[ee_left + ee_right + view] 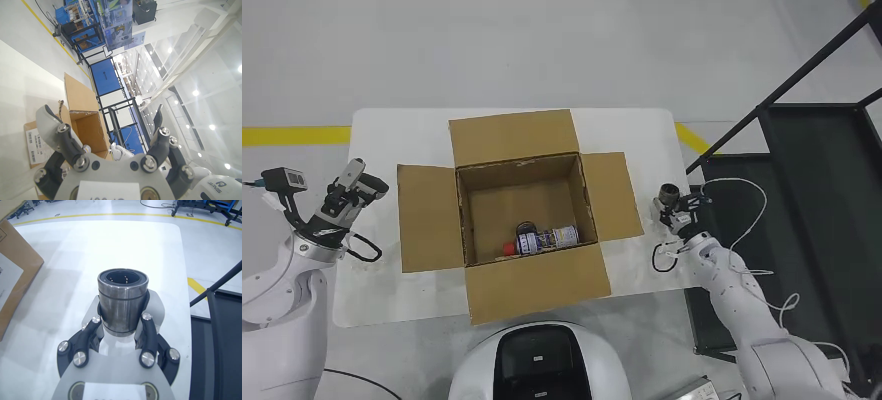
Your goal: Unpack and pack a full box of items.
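Our right gripper point(124, 308) is clamped on a steel cylinder point(122, 285) just beyond the box's point(522, 140) right flap, over the tabletop point(113, 247). Our left gripper point(102, 113) hangs spread apart beyond the opposite flap. We judge the smooth, heavy metal could slip, or roll away once released.

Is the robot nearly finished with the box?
Probably not. Done: the cardboard box is open, its flaps folded out. In hand: the right gripper holds a metal cylinder beside the box. To do: a bottle lies inside the box, and the left gripper is open and holds nothing.
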